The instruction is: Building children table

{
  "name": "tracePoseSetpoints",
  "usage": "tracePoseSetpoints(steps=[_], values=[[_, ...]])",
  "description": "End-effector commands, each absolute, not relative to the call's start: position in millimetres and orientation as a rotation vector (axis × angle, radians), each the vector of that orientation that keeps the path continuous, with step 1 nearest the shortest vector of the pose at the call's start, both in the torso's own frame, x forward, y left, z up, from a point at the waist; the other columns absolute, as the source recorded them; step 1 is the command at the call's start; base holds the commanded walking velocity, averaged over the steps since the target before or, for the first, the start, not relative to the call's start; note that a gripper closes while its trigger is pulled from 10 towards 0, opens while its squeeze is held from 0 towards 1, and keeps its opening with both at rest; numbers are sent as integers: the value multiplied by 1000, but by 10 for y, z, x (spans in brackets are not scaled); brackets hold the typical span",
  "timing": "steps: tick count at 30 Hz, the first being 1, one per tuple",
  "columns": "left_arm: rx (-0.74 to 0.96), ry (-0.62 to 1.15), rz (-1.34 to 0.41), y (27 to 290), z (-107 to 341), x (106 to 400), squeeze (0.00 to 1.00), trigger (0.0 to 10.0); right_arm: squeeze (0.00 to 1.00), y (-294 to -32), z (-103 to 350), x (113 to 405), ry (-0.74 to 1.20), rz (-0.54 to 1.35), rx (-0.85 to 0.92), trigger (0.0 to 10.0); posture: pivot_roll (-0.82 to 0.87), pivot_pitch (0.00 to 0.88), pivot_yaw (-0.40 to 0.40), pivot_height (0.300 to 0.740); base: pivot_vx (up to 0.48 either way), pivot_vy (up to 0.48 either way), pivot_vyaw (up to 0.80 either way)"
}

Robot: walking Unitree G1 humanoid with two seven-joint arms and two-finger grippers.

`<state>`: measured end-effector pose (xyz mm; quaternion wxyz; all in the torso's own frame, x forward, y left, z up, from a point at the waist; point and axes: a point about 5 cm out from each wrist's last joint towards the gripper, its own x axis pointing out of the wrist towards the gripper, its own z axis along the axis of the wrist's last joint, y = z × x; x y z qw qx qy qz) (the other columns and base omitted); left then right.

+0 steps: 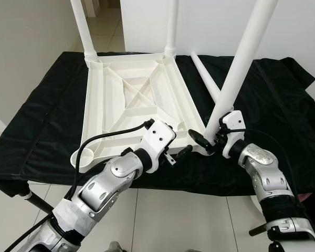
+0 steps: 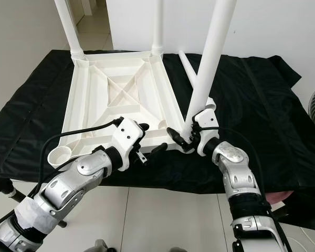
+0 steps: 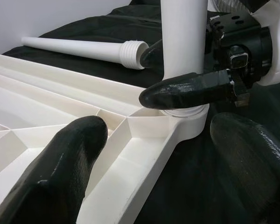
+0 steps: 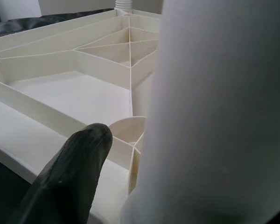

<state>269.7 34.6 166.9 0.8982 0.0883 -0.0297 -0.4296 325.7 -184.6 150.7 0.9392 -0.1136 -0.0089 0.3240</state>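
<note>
The white tabletop (image 1: 131, 100) lay upside down on the black cloth (image 1: 283, 105) with two far legs fitted. The right gripper (image 1: 207, 140) stood open around a third leg (image 1: 236, 68) — tilted — in its near corner socket (image 3: 184, 123). The left gripper (image 1: 179, 152), fingers apart, straddled the tabletop's near edge. A fourth leg (image 3: 84, 47) lay loose — its socket (image 1: 84, 156) open.

Upturned tabletop (image 1: 127, 100): white plastic, smooth, ribbed underside, faint sheen. Upright legs (image 1: 242, 55): same white plastic, smooth, slightly glossy. Loose leg (image 3: 79, 47) on cloth: white plastic, threaded ridged end. Cloth (image 1: 37, 115) beneath: black, thin, creased, satin sheen in folds. Left gripper (image 1: 180, 152) and right gripper (image 1: 203, 143): fingers (image 3: 189, 88) black, matt, rubbery look, faintly textured. Wrist housings (image 1: 158, 137): glossy white plastic. Forearms (image 1: 260, 160): silver, metallic-looking, polished. Floor (image 1: 163, 218): pale tiles, glossy.
</note>
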Motion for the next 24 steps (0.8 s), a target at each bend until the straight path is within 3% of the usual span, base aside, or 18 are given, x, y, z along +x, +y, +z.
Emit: tracePoseSetpoints(steps=[1, 10, 11, 12, 13, 14, 15, 24], values=[[203, -51, -1059, 328, 1672, 2653, 0, 10000, 0, -1816, 1400, 3236, 28, 703, -226, 0, -112, 29, 39, 740, 0, 0, 0], [200, -48, -1062, 328, 1665, 2641, 0, 10000, 0, -1853, 1328, 3217, 38, 686, -187, 0, -117, 36, 43, 740, 0, 0, 0], [200, -47, -1063, 327, 1664, 2639, 0, 10000, 0, -1863, 1331, 3220, 35, 670, -181, 4235, -117, 36, 43, 740, 0, 0, 0], [200, -47, -1063, 327, 1664, 2639, 0, 10000, 0, -1863, 1331, 3220, 35, 670, -181, 4235, -117, 36, 43, 740, 0, 0, 0], [199, -47, -1065, 326, 1663, 2637, 0, 10000, 0, -1870, 1337, 3224, 33, 642, -172, 7294, -120, 38, 44, 740, 0, 0, 0], [199, -47, -1065, 326, 1663, 2637, 0, 10000, 0, -1870, 1337, 3224, 33, 642, -172, 7294, -120, 38, 44, 740, 0, 0, 0], [199, -47, -1066, 324, 1662, 2634, 0, 10000, 0, -1871, 1338, 3228, 30, 608, -161, 10000, -122, 42, 44, 740, 0, 0, 0], [193, -42, -1074, 308, 1649, 2616, 0, 10000, 0, -1785, 1387, 3206, 4, 444, -134, 10000, -127, 51, 41, 740, 0, 0, 0]])
